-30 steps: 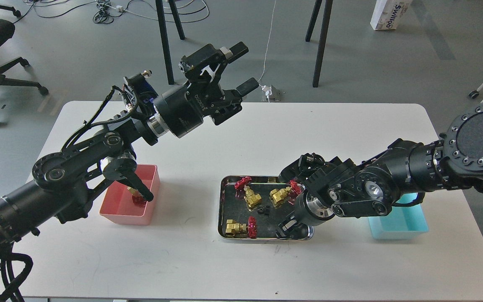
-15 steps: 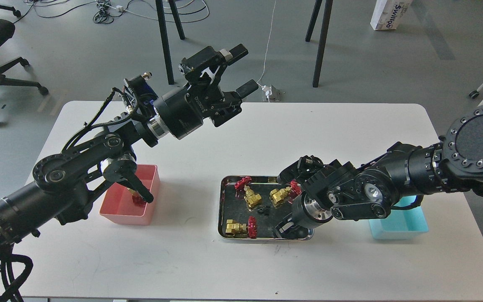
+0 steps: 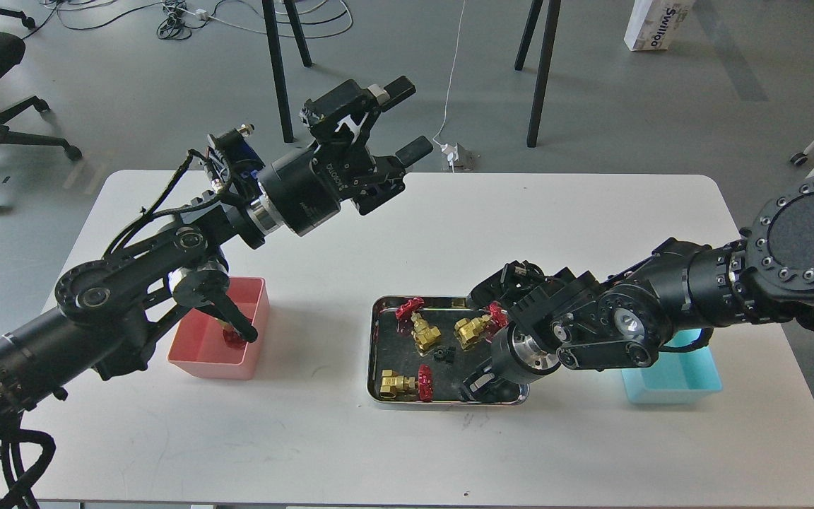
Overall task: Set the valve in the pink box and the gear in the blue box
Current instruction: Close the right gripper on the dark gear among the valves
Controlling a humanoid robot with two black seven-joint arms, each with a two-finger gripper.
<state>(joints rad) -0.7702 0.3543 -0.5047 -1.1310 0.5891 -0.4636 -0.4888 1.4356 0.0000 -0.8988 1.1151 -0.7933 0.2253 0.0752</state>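
Right pincer point(image 3: 486, 385) low in steel tray point(image 3: 374, 353), fingers dark; grip state can't be told. Gear point(image 3: 444, 355) and three valves beside it. Left pincer point(image 3: 407, 116) released, aloft. Fourth valve point(image 3: 232, 334) in pink box point(image 3: 198, 366); blue box point(image 3: 689, 385) right on desk point(image 3: 308, 438).

Two black jointed arms with silver wrist rings; the left arm point(image 3: 131, 283) carries looped black cables; the right arm's point(image 3: 661, 311) round end plate is ringed with screws

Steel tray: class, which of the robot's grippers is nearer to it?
Right. The right gripper reaches down into the steel tray; the left gripper hangs high above the table's far side.
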